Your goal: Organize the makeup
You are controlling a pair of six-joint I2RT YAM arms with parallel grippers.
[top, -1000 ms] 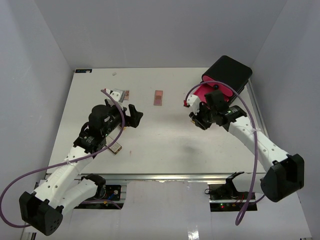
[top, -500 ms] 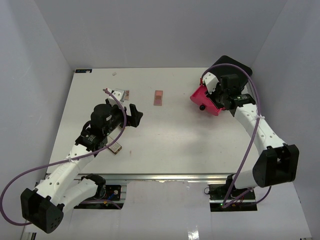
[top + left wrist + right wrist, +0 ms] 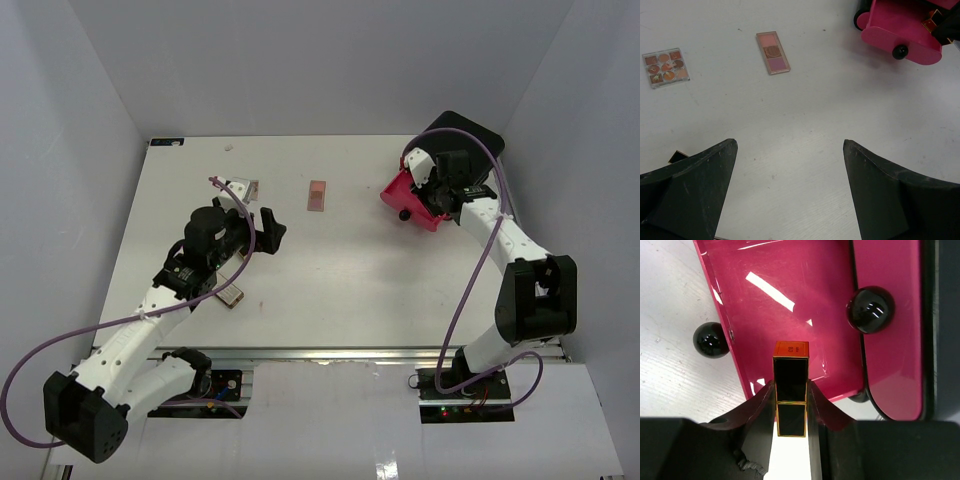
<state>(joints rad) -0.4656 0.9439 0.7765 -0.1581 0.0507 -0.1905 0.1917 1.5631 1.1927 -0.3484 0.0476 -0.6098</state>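
My right gripper is shut on a black-and-gold lipstick, which hangs over the open pink drawer. From above, the right gripper is at the back right by that drawer. My left gripper stands wide open over bare table with nothing between its fingers. Ahead of it lie a clear eyeshadow palette and a flat pink compact. The top view shows the same palette and compact beyond the left gripper.
The black box sits in the back right corner, and its pulled-out drawer has a black knob. A second pink drawer front with its knob is shut. A small brown case lies beside the left arm.
The right arm has carried the lipstick from mid-table back and right until it hangs over the open pink drawer. The left arm has barely shifted.
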